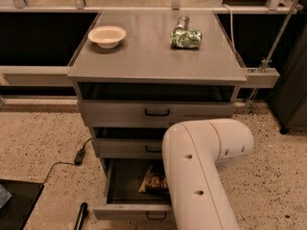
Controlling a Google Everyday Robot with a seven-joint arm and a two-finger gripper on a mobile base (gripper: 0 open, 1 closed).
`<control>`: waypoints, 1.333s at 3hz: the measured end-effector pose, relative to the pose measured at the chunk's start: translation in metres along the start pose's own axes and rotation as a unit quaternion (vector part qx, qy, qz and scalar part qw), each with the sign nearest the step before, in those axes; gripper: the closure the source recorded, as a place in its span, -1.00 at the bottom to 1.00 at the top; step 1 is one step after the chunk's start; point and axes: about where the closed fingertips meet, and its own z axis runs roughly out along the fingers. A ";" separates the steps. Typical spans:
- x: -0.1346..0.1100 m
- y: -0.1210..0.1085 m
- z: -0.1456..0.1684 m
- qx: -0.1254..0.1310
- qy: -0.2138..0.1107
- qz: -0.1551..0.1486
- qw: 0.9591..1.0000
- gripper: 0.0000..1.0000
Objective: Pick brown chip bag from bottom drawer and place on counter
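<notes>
The bottom drawer is pulled open at the foot of the grey cabinet. The brown chip bag lies inside it, towards the right, partly covered by my white arm. The arm bends down in front of the drawers and hides my gripper, which is somewhere behind or below it near the drawer. The counter is the flat grey top of the cabinet.
A pale bowl sits on the counter's back left, a shiny green foil bag at the back right. The two upper drawers are shut. A black cable and plug lie on the speckled floor to the left.
</notes>
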 end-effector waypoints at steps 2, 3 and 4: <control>-0.073 0.070 -0.104 0.055 -0.081 -0.031 0.995 1.00; -0.056 0.054 -0.124 0.085 -0.083 -0.039 0.992 1.00; -0.056 0.054 -0.124 0.085 -0.083 -0.039 0.992 1.00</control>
